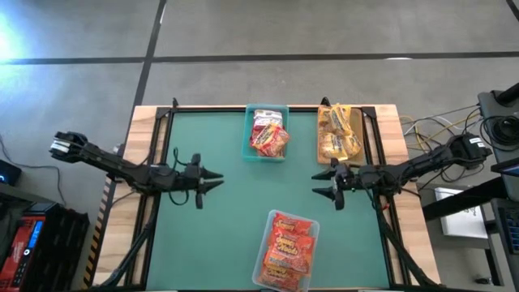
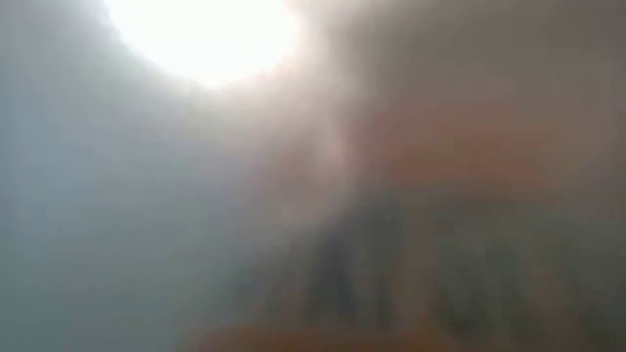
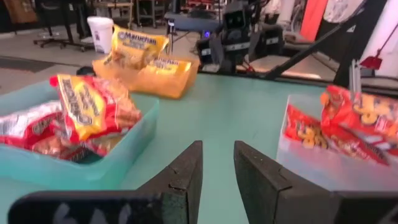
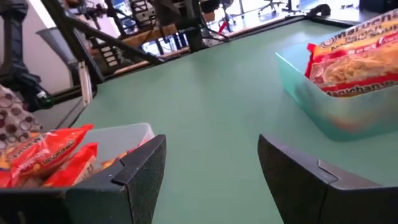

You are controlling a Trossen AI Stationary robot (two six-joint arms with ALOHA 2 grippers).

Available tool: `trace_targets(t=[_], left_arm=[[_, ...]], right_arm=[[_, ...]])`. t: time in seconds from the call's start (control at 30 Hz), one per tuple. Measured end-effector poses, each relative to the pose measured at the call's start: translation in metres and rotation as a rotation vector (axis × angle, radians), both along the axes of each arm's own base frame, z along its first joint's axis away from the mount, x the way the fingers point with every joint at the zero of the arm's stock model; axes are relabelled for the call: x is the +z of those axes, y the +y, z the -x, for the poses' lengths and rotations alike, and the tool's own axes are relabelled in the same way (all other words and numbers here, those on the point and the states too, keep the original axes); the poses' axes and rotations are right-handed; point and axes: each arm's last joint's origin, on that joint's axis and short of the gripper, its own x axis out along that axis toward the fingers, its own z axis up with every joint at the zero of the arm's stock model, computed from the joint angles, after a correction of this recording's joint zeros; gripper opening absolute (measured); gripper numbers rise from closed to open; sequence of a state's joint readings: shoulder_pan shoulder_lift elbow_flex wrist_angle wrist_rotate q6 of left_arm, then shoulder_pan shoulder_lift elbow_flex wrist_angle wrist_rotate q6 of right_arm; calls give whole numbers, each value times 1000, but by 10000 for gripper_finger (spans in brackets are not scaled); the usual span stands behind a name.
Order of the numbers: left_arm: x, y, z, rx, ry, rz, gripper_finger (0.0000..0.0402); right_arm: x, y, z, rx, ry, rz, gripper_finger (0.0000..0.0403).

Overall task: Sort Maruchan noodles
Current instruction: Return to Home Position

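Observation:
Maruchan noodles lie sorted in three bins. Red-and-white packets (image 1: pixel 269 134) fill a teal bin (image 1: pixel 268 157) at the far middle. Yellow packets (image 1: pixel 336 134) sit in a tan bin (image 1: pixel 358 122) at the far right. Red-orange packets (image 1: pixel 290 247) lie in a clear bin (image 1: pixel 261 272) at the near middle. My left gripper (image 1: pixel 217 182) hovers nearly closed over the mat's left half, pointing right, nothing between its fingers (image 3: pixel 186 180). My right gripper (image 1: pixel 316 185) hovers open on the right, pointing left, also with nothing in it (image 4: pixel 211 180). The low view is blurred out.
The green mat (image 1: pixel 243 203) between the two grippers and the three bins is bare. Wooden table edges (image 1: pixel 122 203) and black frame rails run along both sides. Cables and equipment (image 1: pixel 495 122) stand off the table's right side.

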State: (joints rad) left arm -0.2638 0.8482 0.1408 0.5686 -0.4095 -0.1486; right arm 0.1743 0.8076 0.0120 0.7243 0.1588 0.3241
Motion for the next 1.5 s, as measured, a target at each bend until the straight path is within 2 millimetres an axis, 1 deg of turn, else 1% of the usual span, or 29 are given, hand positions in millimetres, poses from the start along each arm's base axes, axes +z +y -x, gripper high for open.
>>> trace_targets(t=[0.2,0.33,0.5,0.67,0.97,1.23,1.5], left_arm=[[-19,4,9,47,18,45,75],[-30,7,17,73,-5,92,75],[-33,8,17,127,28,66,75],[-35,12,18,259,34,32,75],[-29,10,11,270,29,31,75],[-16,8,2,269,1,43,75],[-3,9,7,267,-80,77,75]], right_arm=[[-1,0,0,12,5,71,242],[-1,0,0,9,11,50,242],[-3,0,0,7,24,38,242],[-3,0,0,8,24,40,242],[-3,0,0,8,24,40,242],[-3,0,0,8,24,40,242],[5,0,3,8,-32,30,242]])
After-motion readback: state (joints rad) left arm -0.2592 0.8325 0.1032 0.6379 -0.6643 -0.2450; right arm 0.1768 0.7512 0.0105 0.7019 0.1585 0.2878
